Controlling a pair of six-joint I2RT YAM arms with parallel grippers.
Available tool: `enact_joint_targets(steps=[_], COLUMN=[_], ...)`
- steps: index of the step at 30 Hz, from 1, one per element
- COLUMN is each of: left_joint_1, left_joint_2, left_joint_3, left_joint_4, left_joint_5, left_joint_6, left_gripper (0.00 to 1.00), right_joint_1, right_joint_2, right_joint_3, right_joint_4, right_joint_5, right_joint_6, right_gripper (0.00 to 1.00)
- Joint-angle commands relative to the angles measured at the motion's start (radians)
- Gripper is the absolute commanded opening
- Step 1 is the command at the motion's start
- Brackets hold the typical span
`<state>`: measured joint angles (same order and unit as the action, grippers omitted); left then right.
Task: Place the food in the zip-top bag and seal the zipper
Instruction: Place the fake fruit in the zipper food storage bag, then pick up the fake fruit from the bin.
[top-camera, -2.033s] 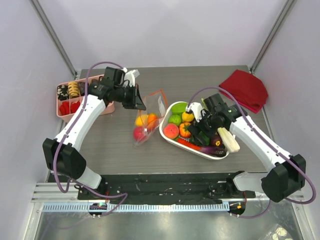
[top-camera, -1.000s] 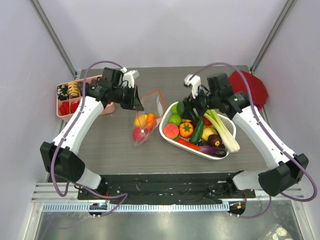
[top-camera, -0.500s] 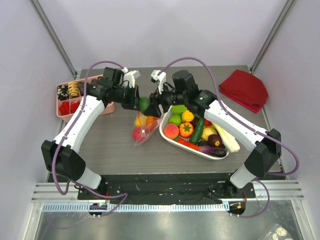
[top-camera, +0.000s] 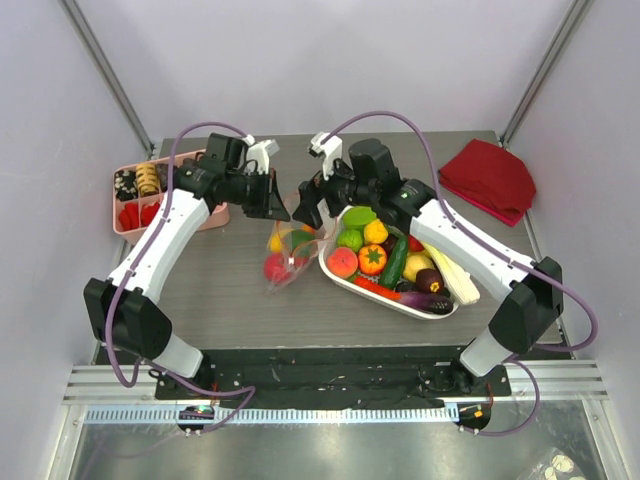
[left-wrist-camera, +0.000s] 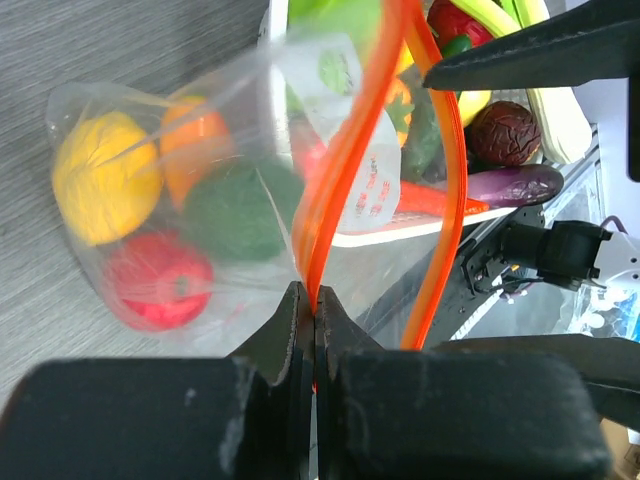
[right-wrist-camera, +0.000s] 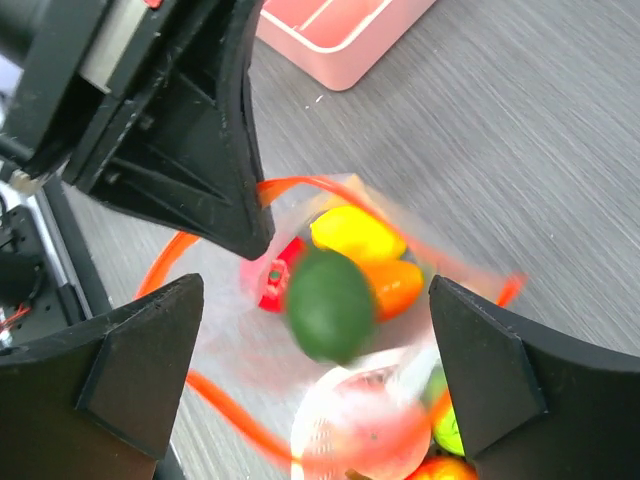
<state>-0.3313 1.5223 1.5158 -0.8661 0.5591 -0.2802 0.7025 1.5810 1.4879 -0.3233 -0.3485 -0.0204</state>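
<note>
The clear zip-top bag (top-camera: 290, 262) stands open on the table left of the basket. My left gripper (top-camera: 274, 207) is shut on its red-orange zipper (left-wrist-camera: 345, 170) and holds the mouth up. My right gripper (top-camera: 306, 212) is open just above the mouth, with nothing between its fingers. A green fruit (right-wrist-camera: 330, 305) is in the mouth, blurred, below the right gripper (right-wrist-camera: 316, 300). In the left wrist view it lies in the bag (left-wrist-camera: 245, 210) with a yellow fruit (left-wrist-camera: 105, 175), an orange one (left-wrist-camera: 195, 145) and a red one (left-wrist-camera: 160, 280).
A white mesh basket (top-camera: 333, 272) right of the bag holds more toy fruits and vegetables and a leek (top-camera: 455, 272). A pink compartment tray (top-camera: 135, 228) stands at the far left. A red cloth (top-camera: 490, 175) lies at the far right.
My right gripper lifted a green fruit from the basket, carried it left over the bag and opened; the fruit has dropped into the bag. The left gripper has held the zipper still.
</note>
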Motion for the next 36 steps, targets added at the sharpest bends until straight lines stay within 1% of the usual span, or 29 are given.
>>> enact_joint_targets(steps=[1,3,5,6,8,9,11,12,14,18,19,24,29,33,36], left_joint_1=[0.009,0.011,0.014,0.015,0.015,0.015,0.015,0.015,0.015,0.015,0.015,0.014,0.015,0.017,0.02], left_joint_2=[0.004,0.003,0.002,0.002,0.002,0.006,0.007,0.009,0.01,0.016,0.019,0.032,0.036,0.035,0.033], left_joint_3=[0.04,0.043,0.047,0.049,0.05,0.052,0.05,0.049,0.049,0.052,0.052,0.061,0.058,0.05,0.044], left_joint_4=[0.015,0.012,0.01,0.01,0.004,0.003,0.001,0.002,0.007,0.009,0.009,0.001,0.002,-0.001,-0.001], left_joint_5=[0.021,0.022,0.022,0.025,0.027,0.025,0.028,0.027,0.033,0.032,0.033,0.033,0.038,0.038,0.038], left_joint_6=[-0.01,-0.008,-0.007,-0.007,-0.002,-0.004,-0.007,-0.008,-0.014,-0.014,-0.014,-0.013,-0.014,-0.01,-0.008], left_gripper=[0.0,0.0,0.0,0.0,0.0,0.0,0.0,0.0,0.0,0.0,0.0,0.0,0.0,0.0,0.0], right_joint_1=[-0.073,-0.144,-0.19,-0.225,-0.245,-0.253,-0.253,-0.253,-0.252,-0.25,-0.25,-0.251,-0.25,-0.248,-0.25], right_joint_2=[-0.079,-0.101,-0.113,-0.122,-0.131,-0.13,-0.119,-0.115,-0.104,-0.072,-0.038,0.046,0.086,0.143,0.163], right_joint_3=[0.067,0.066,0.048,0.04,0.0,-0.012,-0.037,-0.047,-0.08,-0.11,-0.112,-0.098,-0.153,-0.152,-0.149], right_joint_4=[-0.025,-0.043,-0.071,-0.113,-0.154,-0.201,-0.255,-0.284,-0.283,-0.232,-0.224,-0.174,-0.109,-0.106,-0.091], right_joint_5=[-0.062,-0.109,-0.099,-0.087,-0.052,-0.035,0.002,0.015,0.036,0.023,0.02,-0.02,-0.052,-0.035,-0.033], right_joint_6=[-0.006,-0.013,-0.05,-0.129,-0.22,-0.333,-0.461,-0.566,-0.636,-0.783,-0.838,-0.941,-1.105,-1.161,-1.168], right_gripper=[1.0,1.0,1.0,1.0,1.0,0.99,0.98,0.97,0.96,0.95,0.95,0.94,0.95,0.95,0.93])
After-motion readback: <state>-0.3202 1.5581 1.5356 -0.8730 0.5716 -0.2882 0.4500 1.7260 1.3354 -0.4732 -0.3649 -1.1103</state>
